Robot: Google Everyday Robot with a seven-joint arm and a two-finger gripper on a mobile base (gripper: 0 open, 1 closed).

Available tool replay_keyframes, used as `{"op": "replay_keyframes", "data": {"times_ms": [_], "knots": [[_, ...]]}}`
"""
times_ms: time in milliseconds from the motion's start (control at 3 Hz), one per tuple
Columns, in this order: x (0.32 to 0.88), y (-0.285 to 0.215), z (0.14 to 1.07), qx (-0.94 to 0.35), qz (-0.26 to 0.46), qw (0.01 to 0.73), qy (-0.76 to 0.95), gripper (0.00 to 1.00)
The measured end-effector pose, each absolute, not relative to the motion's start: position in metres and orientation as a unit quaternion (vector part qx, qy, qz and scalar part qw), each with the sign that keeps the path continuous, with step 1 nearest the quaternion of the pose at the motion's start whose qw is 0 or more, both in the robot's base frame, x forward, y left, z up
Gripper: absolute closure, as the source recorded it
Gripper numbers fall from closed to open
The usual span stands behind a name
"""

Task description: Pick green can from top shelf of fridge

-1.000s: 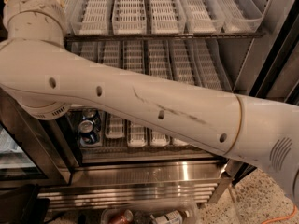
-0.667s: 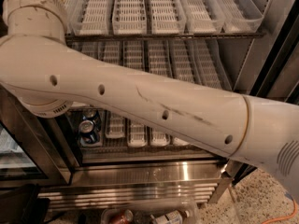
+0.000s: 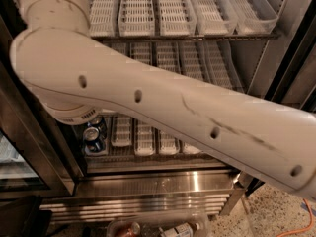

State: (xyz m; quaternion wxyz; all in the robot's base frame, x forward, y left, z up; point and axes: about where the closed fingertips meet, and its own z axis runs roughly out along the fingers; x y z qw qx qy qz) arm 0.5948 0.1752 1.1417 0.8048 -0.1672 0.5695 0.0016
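The fridge (image 3: 192,181) stands open in front of me, with wire shelves and a steel base. The top shelf (image 3: 197,36) shows at the top of the camera view, with a dark front rail and a row of clear slotted lane trays (image 3: 170,9). No green can shows on it; the part of the shelf behind my arm is hidden. My white arm (image 3: 148,98) crosses the whole view from lower right to upper left and leaves the frame at the top left. The gripper is out of view beyond that corner.
Two short dark blue cans (image 3: 93,132) stand at the left of a lower shelf, just under my elbow. A black door frame (image 3: 29,147) is at the left. A clear bin with bottles (image 3: 168,228) lies on the floor. An orange cable (image 3: 307,215) is at the lower right.
My arm has shifted slightly to the right across the view. The shelves and cans have not moved.
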Motion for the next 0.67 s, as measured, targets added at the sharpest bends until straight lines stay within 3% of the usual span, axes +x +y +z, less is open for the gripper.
{"op": "replay_keyframes", "data": {"times_ms": [667], "knots": [[0.584,0.103,1.149,-0.237,-0.014,0.766,0.598,1.0]]}}
